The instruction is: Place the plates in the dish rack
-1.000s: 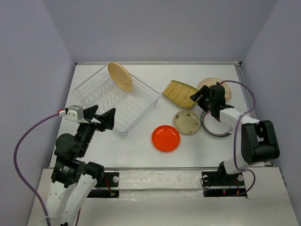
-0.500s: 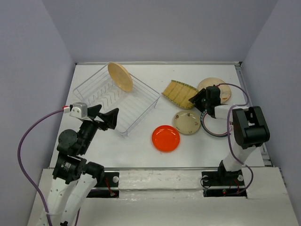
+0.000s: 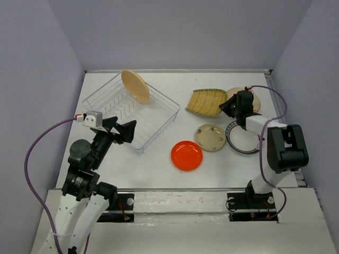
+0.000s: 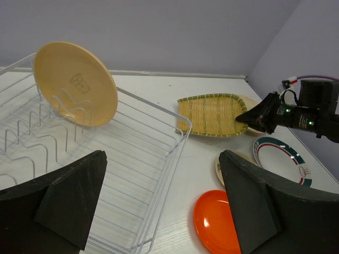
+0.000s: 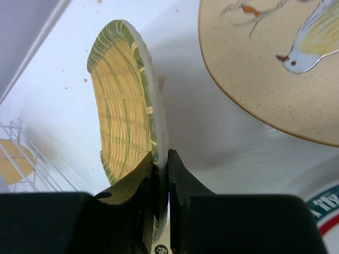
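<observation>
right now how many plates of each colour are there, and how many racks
peach plate: 1
yellow-olive ribbed plate: 1
cream painted plate: 1
white plate with green-red rim: 1
beige plate: 1
red-orange plate: 1
dish rack: 1
total: 7

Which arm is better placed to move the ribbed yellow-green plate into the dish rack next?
Right. The right gripper is already shut on the ribbed plate at its rim. The left gripper is open and empty at the dish rack, far from that plate.
</observation>
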### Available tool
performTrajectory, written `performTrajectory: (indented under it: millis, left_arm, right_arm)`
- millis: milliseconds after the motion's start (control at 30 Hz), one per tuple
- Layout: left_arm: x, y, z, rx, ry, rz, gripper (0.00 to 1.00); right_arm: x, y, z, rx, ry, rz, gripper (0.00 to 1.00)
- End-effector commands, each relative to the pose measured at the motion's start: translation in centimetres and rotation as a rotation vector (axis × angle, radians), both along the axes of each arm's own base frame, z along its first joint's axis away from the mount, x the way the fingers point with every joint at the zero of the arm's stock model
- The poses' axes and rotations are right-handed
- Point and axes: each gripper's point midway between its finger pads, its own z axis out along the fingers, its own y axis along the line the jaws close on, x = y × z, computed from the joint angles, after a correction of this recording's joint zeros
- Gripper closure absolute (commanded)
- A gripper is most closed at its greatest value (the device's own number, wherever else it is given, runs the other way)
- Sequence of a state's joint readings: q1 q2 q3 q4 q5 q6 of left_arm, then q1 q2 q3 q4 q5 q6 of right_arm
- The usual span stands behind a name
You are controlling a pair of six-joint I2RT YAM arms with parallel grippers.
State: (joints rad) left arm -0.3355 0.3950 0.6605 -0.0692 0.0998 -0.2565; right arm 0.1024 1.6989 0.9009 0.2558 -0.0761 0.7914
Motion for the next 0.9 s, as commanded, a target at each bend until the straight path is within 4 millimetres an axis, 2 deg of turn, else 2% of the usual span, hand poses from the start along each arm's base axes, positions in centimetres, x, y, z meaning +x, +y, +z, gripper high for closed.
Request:
performTrajectory:
  millis: [0, 133, 167, 200, 233, 267, 333, 400, 467, 533, 567, 700, 767, 867]
  left_arm:
    - [0.5, -0.8, 1.7, -0.034, -0.055, -0.042, 0.01]
    - [0.5, -1.4, 2.4, -0.045, -0.057, -0.073, 0.01]
    - [0.4, -1.4, 3.1, -0.054, -0.063, -0.078, 0.01]
    - [0.3, -1.7, 3.3, -0.055, -0.062, -0.095, 0.01]
    - [0.1, -1.8, 4.1, -0.060, -0.074, -0.103, 0.01]
    - [0.0, -2.0, 4.4, -0.067, -0.069, -0.114, 0.01]
    - [-0.3, -2.7, 5.2, -0.067, -0.073, -0.157, 0.01]
    - [-1.1, -3.1, 7.0, -0.077, -0.107, -0.197, 0.01]
    - [-1.3, -3.2, 8.2, -0.079, -0.125, -0.209, 0.05]
    - [-1.2, -3.8, 8.5, -0.073, -0.104, -0.236, 0.17]
    - [-1.4, -4.1, 8.7, -0.066, -0.087, -0.257, 0.20]
    - [-0.9, -5.8, 7.9, -0.008, -0.003, -0.353, 0.18]
    - [-0.3, -6.5, 7.0, 0.021, 0.046, -0.390, 0.17]
    - [-0.4, -7.7, 6.1, 0.039, 0.077, -0.477, 0.16]
  right_arm:
    - [1.0, -0.4, 14.2, -0.089, -0.331, -0.003, 0.93]
    - [-1.2, 0.1, 19.5, -0.198, -0.420, 0.035, 0.93]
    - [-2.5, 1.0, 21.6, -0.218, -0.448, 0.088, 0.93]
    - [-3.4, 2.0, 22.5, -0.217, -0.458, 0.139, 0.93]
    - [-4.7, 2.1, 23.0, -0.233, -0.442, 0.179, 0.93]
    - [-5.6, 3.1, 24.5, -0.214, -0.468, 0.239, 0.93]
    - [-7.3, 3.6, 25.3, -0.212, -0.466, 0.300, 0.93]
    - [-9.5, 4.6, 27.3, -0.192, -0.513, 0.382, 0.93]
    - [-11.5, 6.0, 27.6, -0.172, -0.519, 0.499, 0.93]
    - [-13.2, 7.1, 28.3, -0.157, -0.533, 0.584, 0.93]
    - [-14.3, 8.1, 28.6, -0.132, -0.546, 0.662, 0.93]
    - [-16.7, 10.2, 28.4, -0.077, -0.559, 0.845, 0.93]
    - [-17.2, 11.1, 28.2, -0.068, -0.562, 0.913, 0.93]
    - [-18.2, 12.3, 27.8, -0.052, -0.562, 1.002, 0.93]
